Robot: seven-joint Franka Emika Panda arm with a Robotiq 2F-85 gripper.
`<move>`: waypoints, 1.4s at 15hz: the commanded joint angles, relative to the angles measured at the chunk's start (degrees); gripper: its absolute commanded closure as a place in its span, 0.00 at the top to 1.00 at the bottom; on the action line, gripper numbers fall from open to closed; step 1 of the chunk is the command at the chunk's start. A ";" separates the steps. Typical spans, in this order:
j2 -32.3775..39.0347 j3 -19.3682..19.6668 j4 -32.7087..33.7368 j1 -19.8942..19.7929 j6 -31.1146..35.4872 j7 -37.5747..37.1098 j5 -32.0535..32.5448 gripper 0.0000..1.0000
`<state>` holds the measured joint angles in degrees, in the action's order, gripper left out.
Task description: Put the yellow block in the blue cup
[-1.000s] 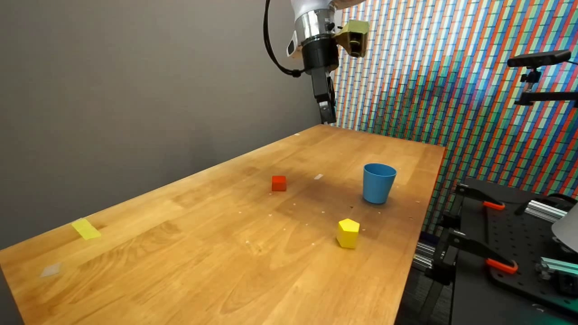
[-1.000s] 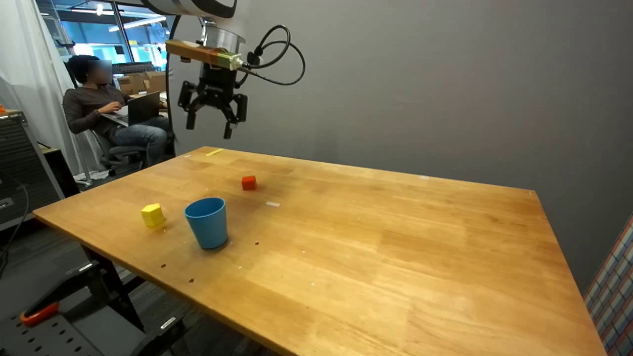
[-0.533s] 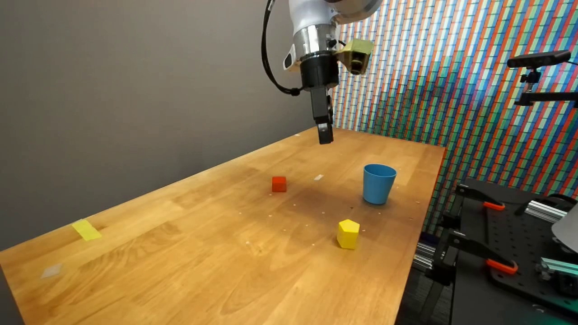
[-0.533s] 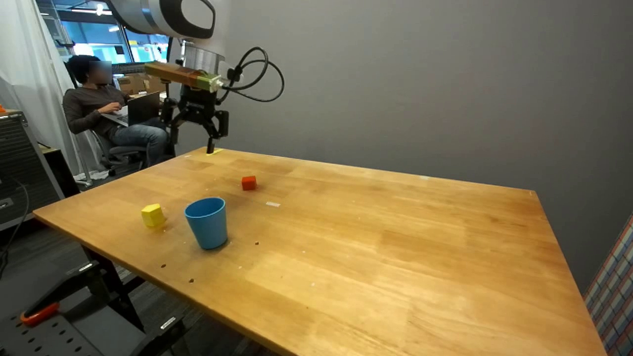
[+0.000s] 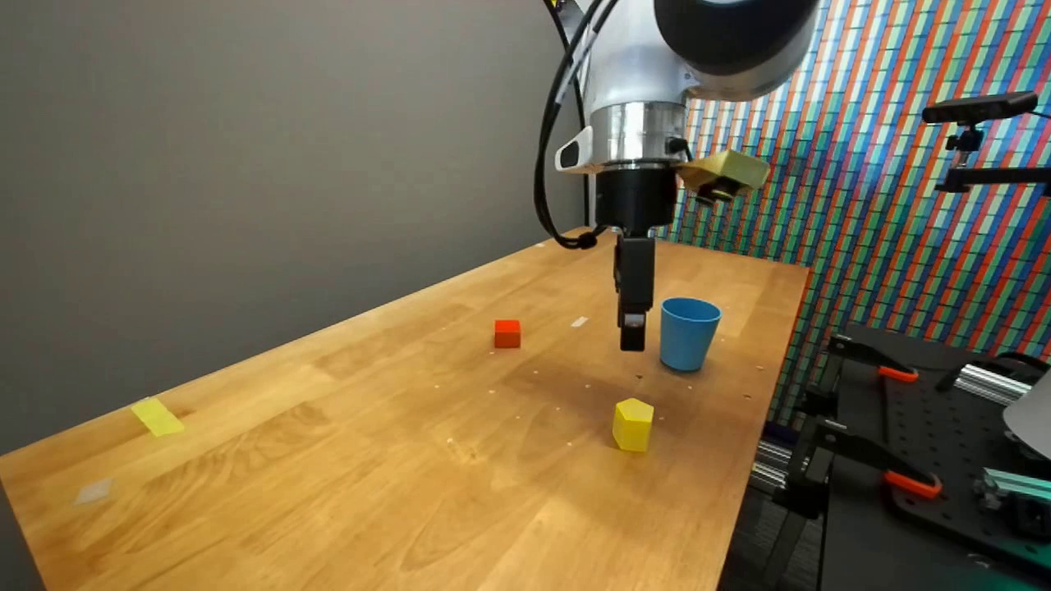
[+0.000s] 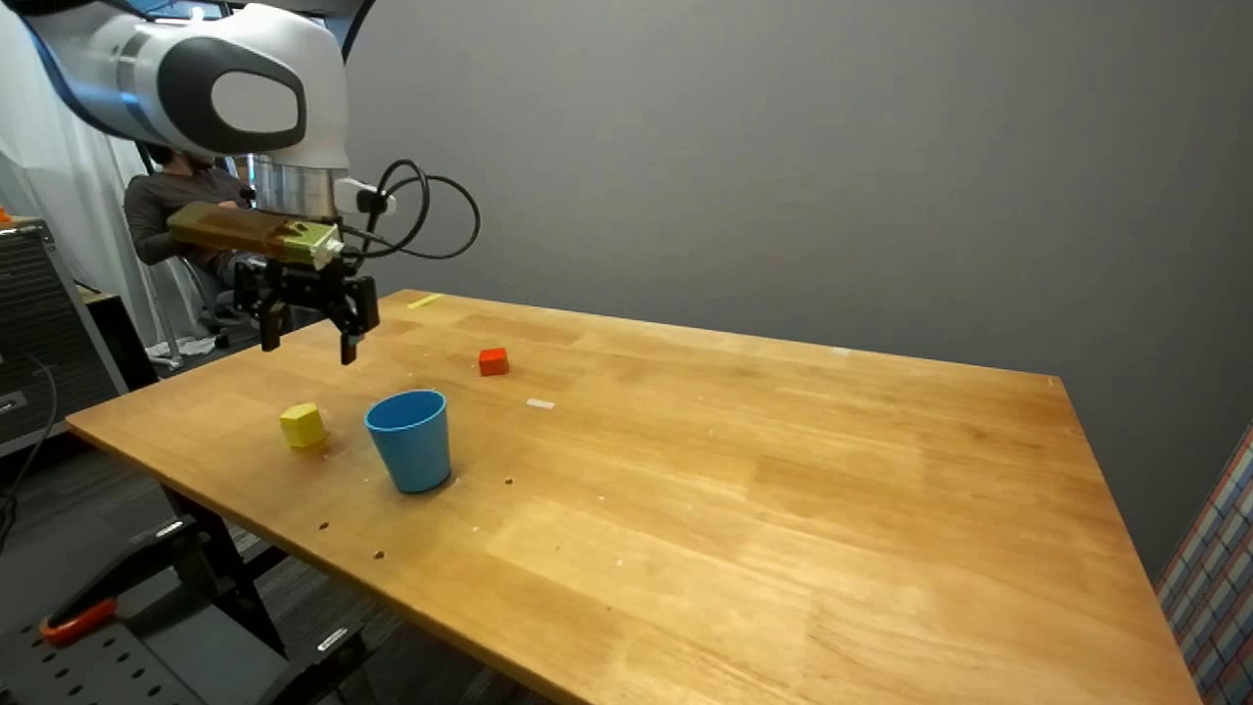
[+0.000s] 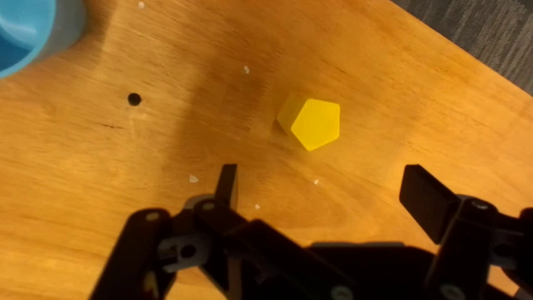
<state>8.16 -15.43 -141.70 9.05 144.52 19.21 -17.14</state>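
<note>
The arm [image 6: 186,88] has descended, wide jaws pointing down above the yellow block [image 7: 317,123].

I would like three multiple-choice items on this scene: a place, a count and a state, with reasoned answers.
1. Where is the yellow block relative to the blue cup?
A) inside it; B) beneath it; C) outside it, on the table
2. How many blocks are visible?
A) two; B) four; C) six
3. How is the end effector?
A) shut on the yellow block; B) open, holding nothing; C) shut on the cup

1 C: both exterior views show them apart.
2 A: the yellow one and a red block.
3 B: spread wide, gripping nothing, in the wrist view.
</note>
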 commanded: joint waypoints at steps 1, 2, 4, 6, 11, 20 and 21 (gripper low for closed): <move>-1.89 -0.99 -7.68 1.55 15.65 0.35 0.44 1.00; -0.33 -1.29 -8.77 1.76 20.26 0.37 1.00 1.00; 2.15 -1.72 -10.04 1.71 26.96 -0.53 2.96 1.00; 4.57 -2.78 -10.34 0.50 30.40 -0.88 3.88 1.00; 10.96 -9.14 -8.27 -4.65 30.99 -2.45 3.39 1.00; 14.73 -7.79 -9.02 -5.10 39.01 -7.36 12.74 0.42; 14.05 -6.90 -9.10 -4.82 37.84 -8.76 13.46 0.33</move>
<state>22.86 -24.77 -150.42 3.12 181.45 14.54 -7.03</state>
